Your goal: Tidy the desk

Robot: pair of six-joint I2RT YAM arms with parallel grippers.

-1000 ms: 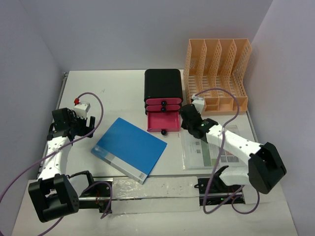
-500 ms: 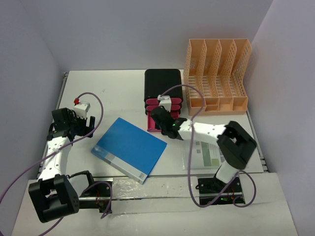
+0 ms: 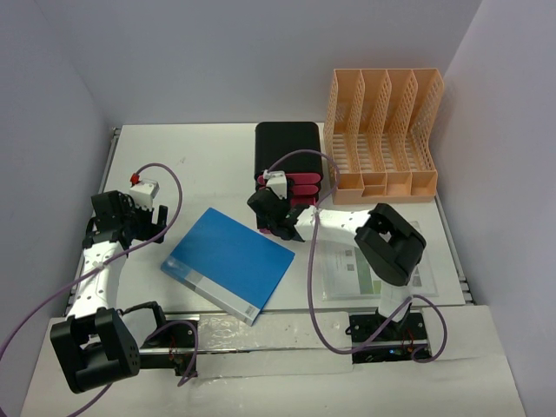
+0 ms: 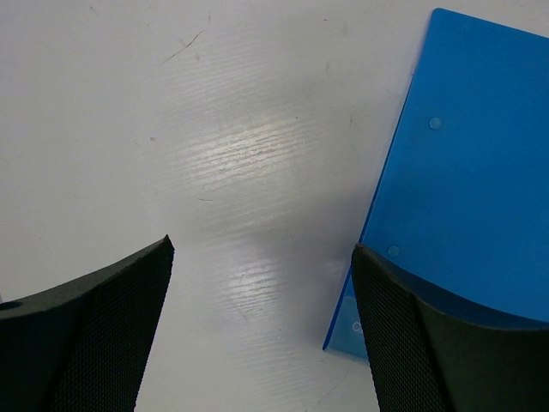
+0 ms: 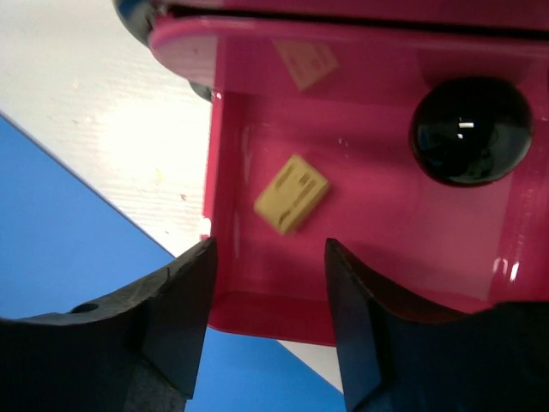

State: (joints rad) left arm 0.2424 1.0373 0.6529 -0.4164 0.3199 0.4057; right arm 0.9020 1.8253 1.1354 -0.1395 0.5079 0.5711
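Desk: white, metal rail down its left edge, and it carries everything noted here.

- Black box with 3 pink drawers stands at the far edge, about mid-width. Orange file rack is just beside it, toward the far right corner.
- Bottom drawer is pulled out toward the near edge. 1 small tan block lies loose on its floor.
- Blue folder lies flat mid-desk, slanted to the edges, its far right corner near the open drawer.
- Printed sheet lies toward the right edge.

Right gripper: hangs directly over the open drawer, toward its left front part. Jaws are moderately apart, nothing between them.

Left gripper: near the left edge, jaws wide and empty over bare desk. The folder's edge is just beside its right finger.

Judgement: the drawer looks like the item in hand. Its travel runs near edge to far edge, so shutting it means a push toward the far edge against the front. The right arm is the nearer by far. The left is well apart, with the folder between.
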